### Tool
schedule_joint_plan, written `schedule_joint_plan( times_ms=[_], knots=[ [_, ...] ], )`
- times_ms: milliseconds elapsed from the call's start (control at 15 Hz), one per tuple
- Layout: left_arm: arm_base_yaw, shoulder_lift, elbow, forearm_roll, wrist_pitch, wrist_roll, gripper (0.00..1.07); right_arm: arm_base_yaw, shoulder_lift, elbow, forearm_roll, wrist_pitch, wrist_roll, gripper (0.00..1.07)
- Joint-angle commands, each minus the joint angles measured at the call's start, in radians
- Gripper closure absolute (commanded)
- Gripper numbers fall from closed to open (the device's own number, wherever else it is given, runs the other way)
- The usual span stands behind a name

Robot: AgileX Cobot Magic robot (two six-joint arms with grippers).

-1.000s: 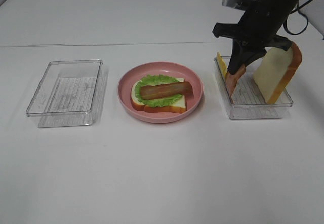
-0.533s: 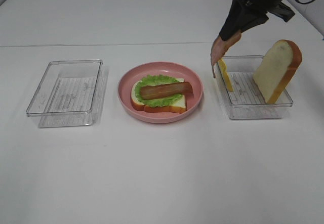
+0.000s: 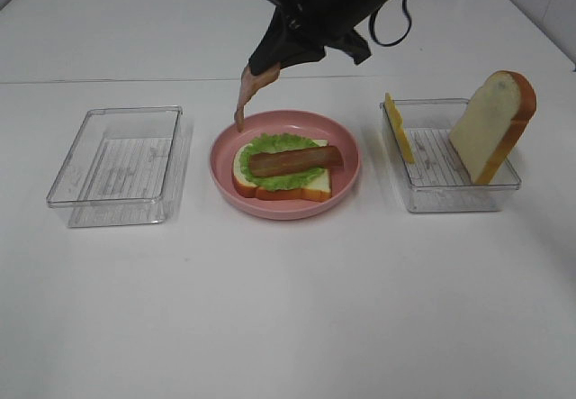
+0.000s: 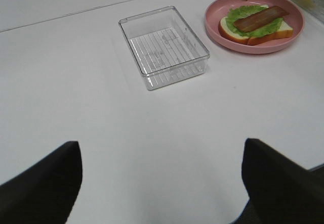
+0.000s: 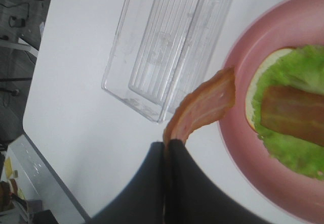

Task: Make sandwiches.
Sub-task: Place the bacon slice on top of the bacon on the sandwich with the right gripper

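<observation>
While the right gripper [image 3: 267, 59] stands clamped on the upper end of a limp pink-brown toy bacon strip [image 3: 244, 97], the step in hand is judged to be the adding of a filling; the strip hangs free below the closed jaws, its lower end over the left rim of the round pink plate [image 3: 349, 151] as the high view shows it, beside the stack and not above it.

The partly built sandwich [image 3: 281, 172] lies in the middle of that plate, between two clear plastic containers; it consists of one white bread slice with orange-brown crust [image 3: 310, 188], a ruffled green lettuce leaf [image 3: 270, 142] and a flat brown bacon strip [image 3: 295, 159] across the top; no upper slice is on it.

The yellow cheese square [image 3: 399, 129] leans against a wall of the right-hand clear container [image 3: 450, 199]; a second white bread slice [image 3: 495, 124] stands tilted in the same container.

The left gripper [image 4: 162, 176] has its fingers wide apart and holds nothing; it hangs over bare table, well apart from the plate.

Next move, as judged: carry the hanging strip sideways over the lettuce; lower until the free end touches; lay it flat along the stack; only then part the jaws; cheese and top slice remain to be placed.
</observation>
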Motion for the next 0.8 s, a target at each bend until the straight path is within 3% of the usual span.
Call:
schedule_joint_plan(
  times_ms=[67,333,667,733,800],
  knots=[
    [0.004,-0.021,0.002,-0.008,-0.011,-0.002,0.25,0.010,0.081,-0.002,0.143,-0.088,-0.068,1.07],
    [0.004,-0.021,0.002,-0.008,-0.011,-0.002,0.25,0.007,0.163,-0.002,0.208,-0.126,-0.110,1.07],
    [0.004,-0.021,0.002,-0.008,-0.011,-0.002,0.25,0.005,0.183,-0.002,0.056,-0.152,-0.022,1.07],
    [0.004,-0.021,0.002,-0.008,-0.011,-0.002,0.25,0.005,0.181,-0.002,-0.096,-0.154,0.094,1.07],
    [0.004,-0.021,0.002,-0.008,-0.011,-0.002,0.25,0.005,0.180,-0.002,-0.171,-0.153,0.153,1.07]
  ],
)
